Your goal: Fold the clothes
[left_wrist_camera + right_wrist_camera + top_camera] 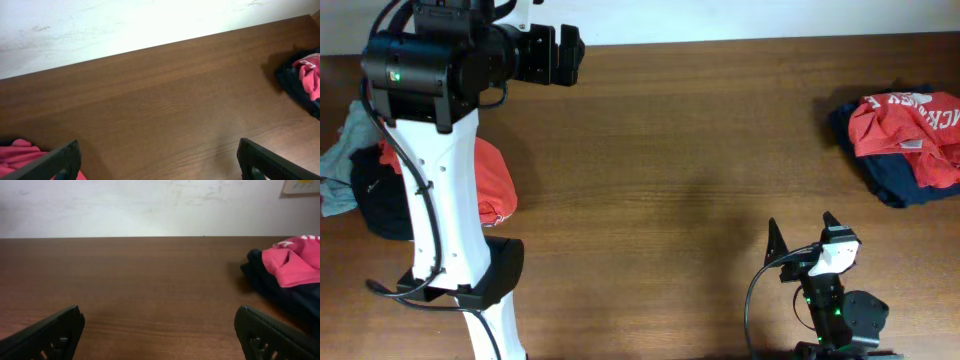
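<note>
Left jaws: released and spread wide with nothing between them, over bare desk, at 11 o'clock in the overhead view.
Right jaws: released, fingers well apart and empty, at 5 o'clock.
Orange-red T-shirt: at 2 o'clock near the desk's edge, white lettering showing, lying on a navy garment.
Loose pile: at 9 o'clock, with grey-green, black and red cloth bunched together, partly hidden under the left arm.
</note>
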